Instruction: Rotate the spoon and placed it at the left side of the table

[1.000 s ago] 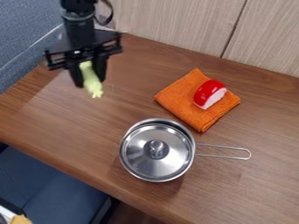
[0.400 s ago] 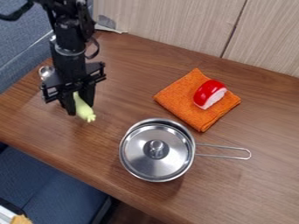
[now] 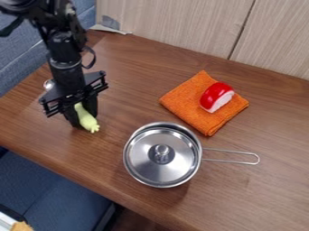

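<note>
At the left side of the wooden table (image 3: 129, 76) hangs the black gripper (image 3: 82, 118), tilted downward, shut on a pale yellow-green piece (image 3: 88, 121), which looks like the spoon's handle. Its knobbly end points toward the lower right, low over the table or touching it; which of the two I cannot tell. A small rounded silver part (image 3: 48, 84), possibly the spoon's bowl, peeks out behind the gripper's left side. The middle of the spoon is hidden by the gripper.
A lidded metal pot (image 3: 161, 155) stands right of the gripper, its wire handle pointing right. Farther back, a folded orange cloth (image 3: 184, 101) carries a red and white toy piece (image 3: 216, 97). The table's front edge slants across the lower left; a wood panel (image 3: 175, 22) bounds the back.
The gripper has come down and toward the camera, slightly left overall, with the yellow-green piece still held. The silver part has come into sight at its left. Pot and cloth stayed still.
</note>
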You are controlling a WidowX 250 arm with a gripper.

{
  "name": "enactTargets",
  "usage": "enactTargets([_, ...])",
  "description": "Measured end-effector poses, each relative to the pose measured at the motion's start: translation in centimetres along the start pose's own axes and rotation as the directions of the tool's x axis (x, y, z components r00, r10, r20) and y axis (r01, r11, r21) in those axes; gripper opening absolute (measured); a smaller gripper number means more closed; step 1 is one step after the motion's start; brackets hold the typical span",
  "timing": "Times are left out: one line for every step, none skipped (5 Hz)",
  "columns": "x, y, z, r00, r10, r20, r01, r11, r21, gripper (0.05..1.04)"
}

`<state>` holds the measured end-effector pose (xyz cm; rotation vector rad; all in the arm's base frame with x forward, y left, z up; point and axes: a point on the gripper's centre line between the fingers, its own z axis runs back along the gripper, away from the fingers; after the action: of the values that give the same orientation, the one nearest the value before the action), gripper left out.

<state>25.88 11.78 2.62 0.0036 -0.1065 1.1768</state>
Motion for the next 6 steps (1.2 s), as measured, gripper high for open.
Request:
enactTargets([-0.1,0.1,0.0,1.0,-0.002,-0.009,0.002,1.0,0.008,0.789])
enactTargets([0.2,0.1,0.3,1.0,-0.005,0.004,0.005,1.0,0.025,1.002])
enactTargets([0.1,0.2,0.3,1.0,-0.014,0.0,0.014,0.999,0.038,1.004])
enactTargets([-0.1,-1.0,1.0,0.998,-0.069,0.009,0.069,0.997,0.038,0.999])
enactTargets([-0.2,-3.1,3.2,0.988,-0.153,0.037,0.152,0.988,0.021,0.999])
enactTargets([-0.3,-4.3,6.1,0.977,-0.195,0.089,0.198,0.98,-0.027,1.0])
